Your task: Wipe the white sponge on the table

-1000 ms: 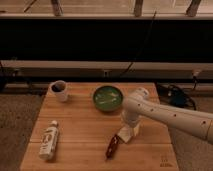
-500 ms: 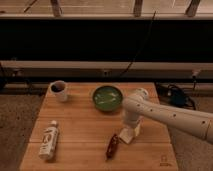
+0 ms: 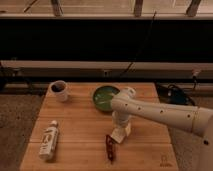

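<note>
The white sponge lies on the light-brown wooden table, just right of centre. My gripper reaches down from the white arm that comes in from the right, and it sits right on top of the sponge. The gripper hides most of the sponge's upper part. A small dark logo mark shows near the table's front right corner.
A green bowl stands just behind the gripper. A white cup is at the back left. A white labelled bottle lies at the front left. A dark red packet lies right in front of the sponge.
</note>
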